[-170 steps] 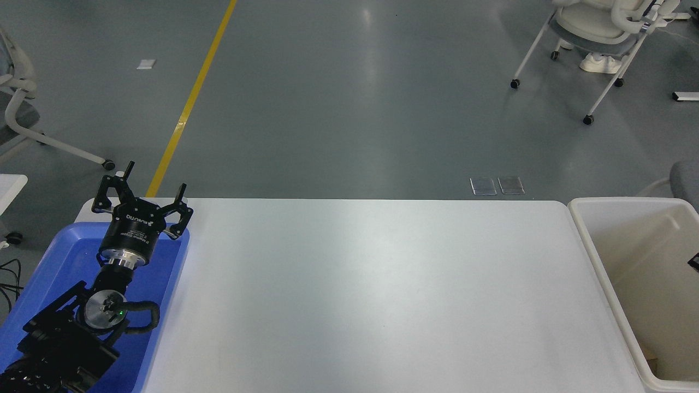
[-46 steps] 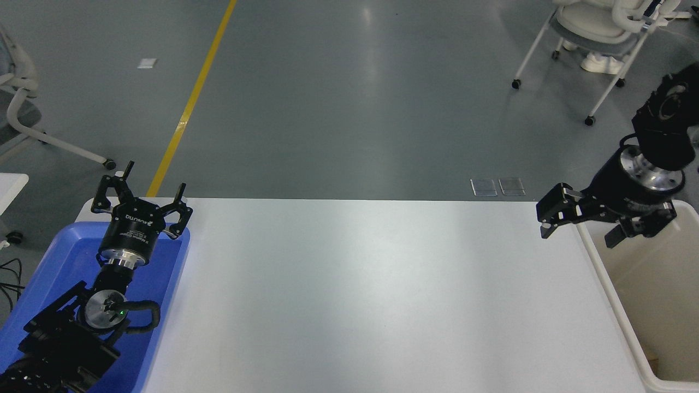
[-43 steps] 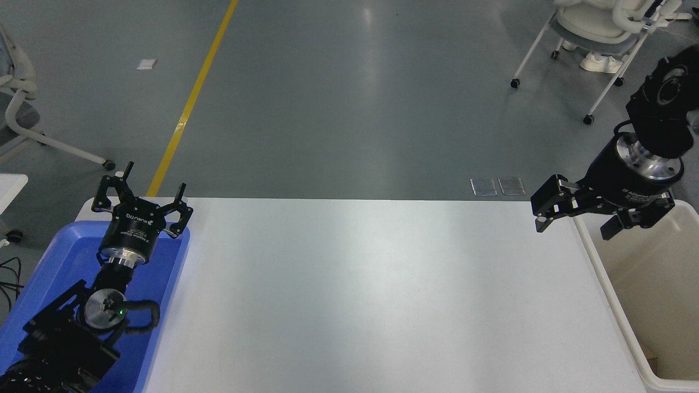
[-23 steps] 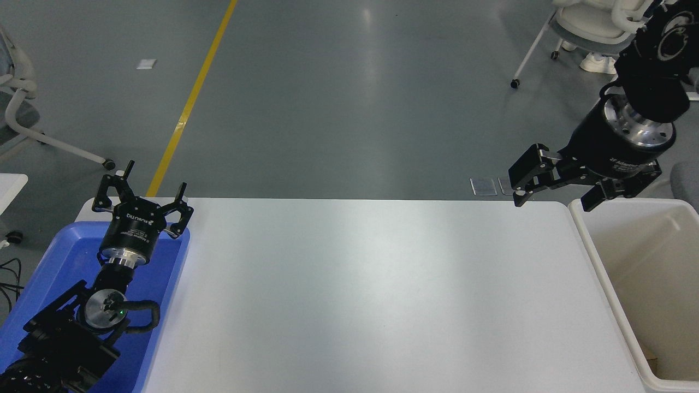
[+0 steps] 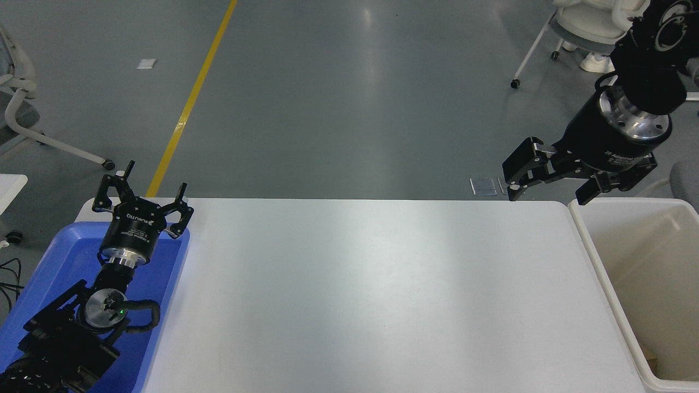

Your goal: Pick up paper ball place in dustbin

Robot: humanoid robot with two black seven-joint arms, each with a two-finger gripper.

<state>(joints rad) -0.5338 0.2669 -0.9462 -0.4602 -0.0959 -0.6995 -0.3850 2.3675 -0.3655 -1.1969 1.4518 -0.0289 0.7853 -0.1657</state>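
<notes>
No paper ball in sight

None shows on the table (image 5: 355,295); the dustbin (image 5: 592,256) sits right. Right gripper (image 5: 546,191) hangs spread, empty; left gripper (image 5: 143,197) spread over the blue tray (image 5: 164,284). Risk: it grabs nothing

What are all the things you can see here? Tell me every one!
table: 1, white, fills the middle.
dustbin: 1, off-white, at the table's right end; a small tan bit lies low inside, too small to tell what it is.
tray: 1, blue, at the table's left end.
yellow line: 1, on the grey floor beyond the table.
wheeled chairs: 2, white, one far right, one at the left edge.
shoe: 1, white, under the far right chair.
paper ball: none in view.
left tool: 1, black, open, over the blue tray.
right tool: 1, black, open, empty, above the table's far right corner.
</notes>
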